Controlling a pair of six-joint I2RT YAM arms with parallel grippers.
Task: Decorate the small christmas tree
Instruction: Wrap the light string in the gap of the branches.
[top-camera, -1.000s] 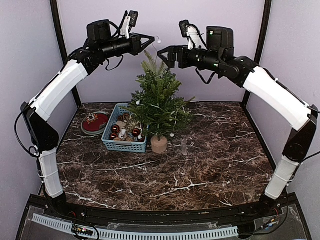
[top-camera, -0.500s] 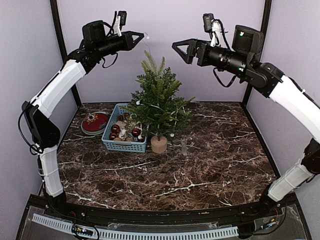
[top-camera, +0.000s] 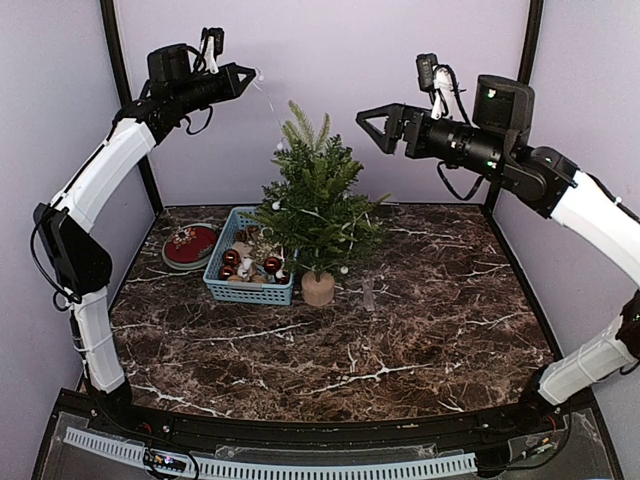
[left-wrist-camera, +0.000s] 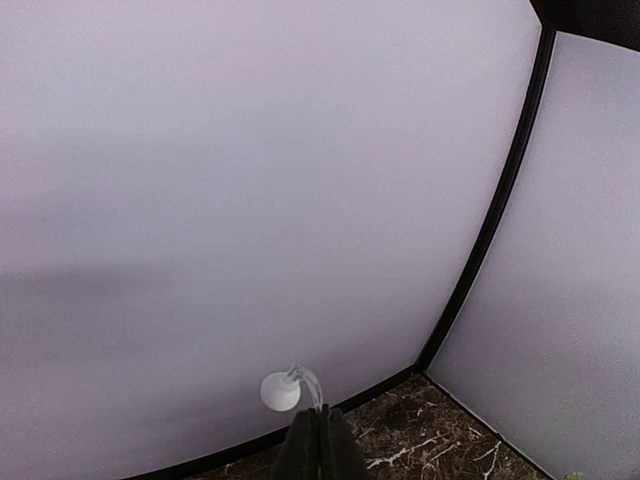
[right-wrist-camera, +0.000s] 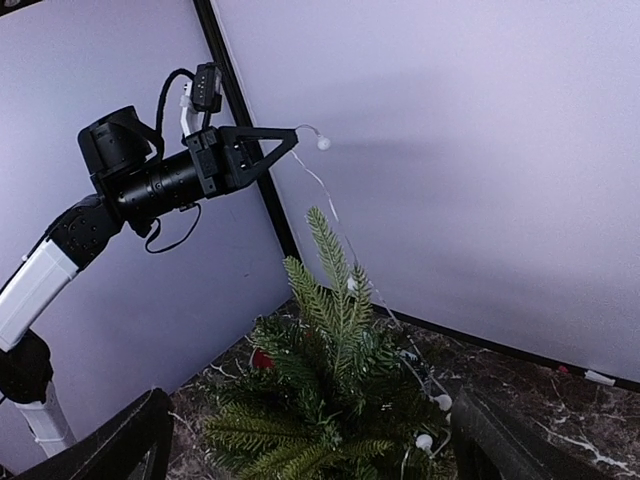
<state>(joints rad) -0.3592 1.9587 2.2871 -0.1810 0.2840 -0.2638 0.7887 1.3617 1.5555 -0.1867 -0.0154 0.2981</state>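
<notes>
My main worry is the string of lights (right-wrist-camera: 323, 143). The left gripper (top-camera: 248, 74) is pinched shut on its thin wire just behind the end bulb (left-wrist-camera: 280, 391), high up and to the left of the small christmas tree (top-camera: 315, 205). From there the wire slopes down into the branches. If I pull the left arm further up or outward, I judge the wire could go taut and tip the tree, since it stands on only a narrow wooden base (top-camera: 318, 288). It could also drag out the bulbs already lodged in the needles. The grip is on very little wire, so a sideways tug may also slip it free and drop the end behind the tree.

The right gripper (top-camera: 372, 132) hangs high on the tree's right with its fingers spread wide and nothing in them. It is well apart from both the wire and the treetop.

The tree stands toward the back middle of the marble table (top-camera: 420, 340), touching or just beside the blue basket (top-camera: 248, 291) of brown ornaments (top-camera: 272, 264) on its left. A round red tin (top-camera: 190, 245) sits further left. Any descent on the left side has to clear the basket, and a small clear object (top-camera: 368, 295) right of the base is too small to identify.
</notes>
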